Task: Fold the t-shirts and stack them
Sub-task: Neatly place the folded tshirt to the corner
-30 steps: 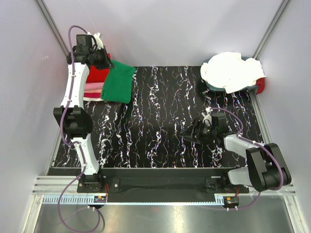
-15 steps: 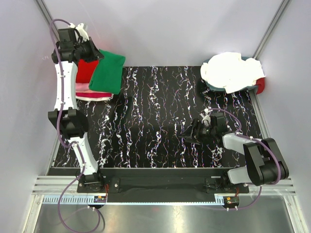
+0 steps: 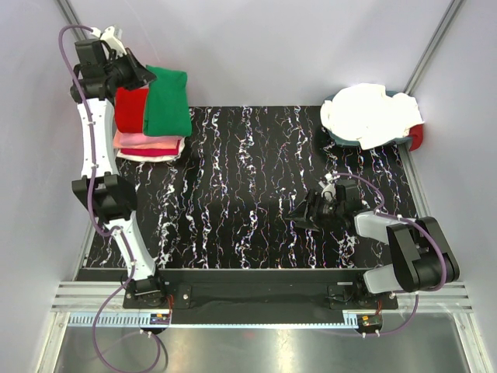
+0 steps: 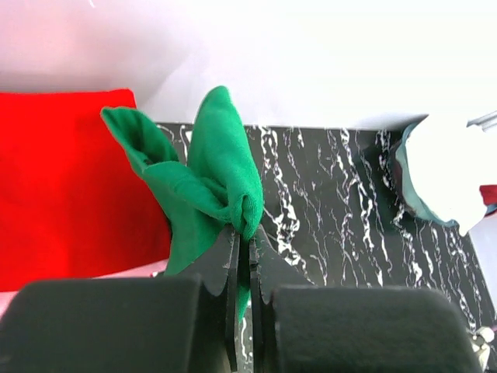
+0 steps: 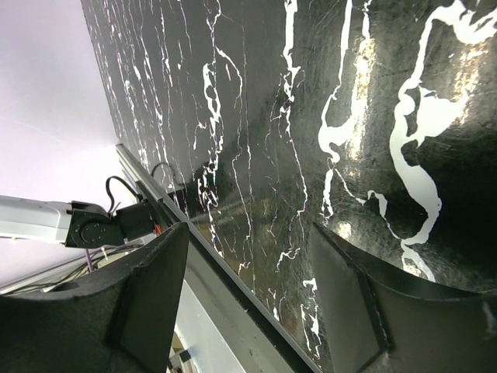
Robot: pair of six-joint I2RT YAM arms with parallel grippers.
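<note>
1. Two arms, one at work: the left gripper [image 3: 137,76] is clamped on a bunched edge of the folded green shirt [image 3: 168,101], held over the stack at the mat's [image 3: 256,179] far left corner.
2. Topping that stack is a red shirt [image 3: 129,109], with a pink shirt [image 3: 147,142] beneath it. The green one covers the red one's right half; whether it rests there cannot be told.
3. With the grip not yet let go, this shirt's placing looks nearly done.
4. Low over bare mat, the right gripper [image 3: 300,217] hangs with fingers spread, holding nothing.
5. Much appears left: white shirts [image 3: 369,109] lie heaped, unfolded, in a teal-rimmed tray [image 3: 342,137] at the far right corner.
6. Nothing lies between tray and stack. The wall [image 3: 31,155] stands near the left arm and may cramp its retreat.
</note>
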